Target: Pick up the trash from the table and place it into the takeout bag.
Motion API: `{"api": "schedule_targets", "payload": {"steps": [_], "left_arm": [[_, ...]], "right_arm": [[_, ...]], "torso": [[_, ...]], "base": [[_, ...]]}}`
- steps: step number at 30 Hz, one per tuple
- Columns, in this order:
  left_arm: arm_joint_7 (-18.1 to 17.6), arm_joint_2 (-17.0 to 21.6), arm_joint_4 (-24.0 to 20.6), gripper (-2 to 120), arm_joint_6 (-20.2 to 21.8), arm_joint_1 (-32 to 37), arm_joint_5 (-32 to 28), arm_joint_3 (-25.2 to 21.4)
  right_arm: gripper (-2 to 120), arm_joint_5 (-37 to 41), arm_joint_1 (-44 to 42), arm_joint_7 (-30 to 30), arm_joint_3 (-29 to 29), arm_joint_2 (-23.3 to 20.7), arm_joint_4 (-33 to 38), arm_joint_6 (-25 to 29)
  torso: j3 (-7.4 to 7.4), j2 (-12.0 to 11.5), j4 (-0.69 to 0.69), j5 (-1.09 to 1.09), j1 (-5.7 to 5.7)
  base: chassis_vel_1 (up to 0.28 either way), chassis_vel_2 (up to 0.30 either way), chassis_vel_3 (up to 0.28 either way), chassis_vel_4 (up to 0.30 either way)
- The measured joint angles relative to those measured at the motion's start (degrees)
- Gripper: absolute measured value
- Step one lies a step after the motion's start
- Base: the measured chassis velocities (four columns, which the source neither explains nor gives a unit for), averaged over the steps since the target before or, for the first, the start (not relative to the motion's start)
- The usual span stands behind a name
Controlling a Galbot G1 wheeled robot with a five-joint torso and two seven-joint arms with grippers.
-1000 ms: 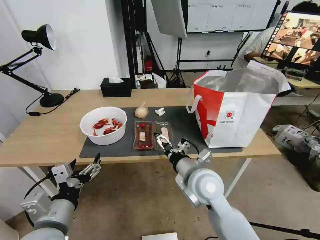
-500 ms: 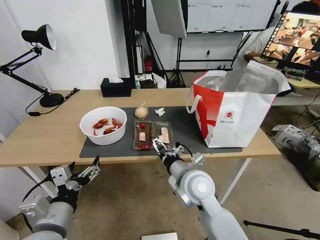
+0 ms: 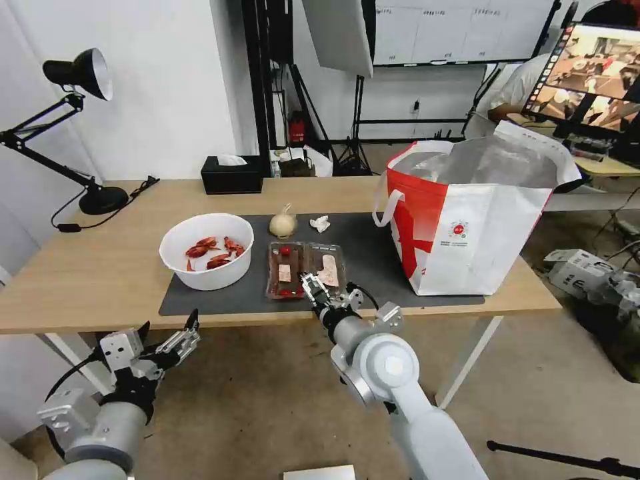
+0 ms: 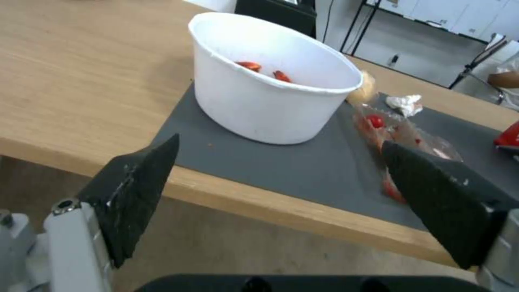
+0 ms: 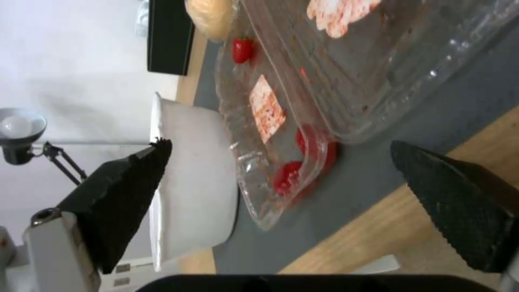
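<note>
Four pieces of trash lie on the dark grey mat (image 3: 373, 250) of the table (image 3: 80, 267), and none is seen inside the takeout bag (image 3: 480, 227), so by this evidence the task stands at its first pick with all placements outstanding. At centre-left of the head view sits the white bowl (image 3: 207, 250) holding red crayfish shells; just right of it lies the clear plastic tray (image 3: 305, 268) with food scraps; above the tray, toward the middle of the frame, are the beige knotted lump (image 3: 283, 223) and the crumpled white tissue (image 3: 320, 223), close together but apart. The bag stands upright at right of centre on the mat's far right end, mouth open, foil lining visible. The right gripper (image 3: 313, 288) is at the tray's near edge, lower centre of the frame, its jaws spread wide; the right wrist view shows the tray's corner (image 5: 281, 178) between the two fingers with no contact made. The left gripper (image 3: 167, 333) hangs at lower left, below the table edge and short of the bowl, jaws likewise parted and holding nothing. A black tissue box (image 3: 231, 175) rests at the table's far edge, upper centre-left.
</note>
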Motion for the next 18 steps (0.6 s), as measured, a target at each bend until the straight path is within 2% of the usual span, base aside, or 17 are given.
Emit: {"api": "schedule_targets", "payload": {"steps": [18], "left_arm": [[-0.06,0.29,0.86,100,-0.14,-0.4,-0.36,0.08]], "right_arm": [[100,0.15,0.54,-0.26,0.85,1.01,-1.89,0.77]], "torso": [[-0.01,0.01,0.0,0.0,-0.02]], "base": [[0.0,0.0,0.0,0.0]]}}
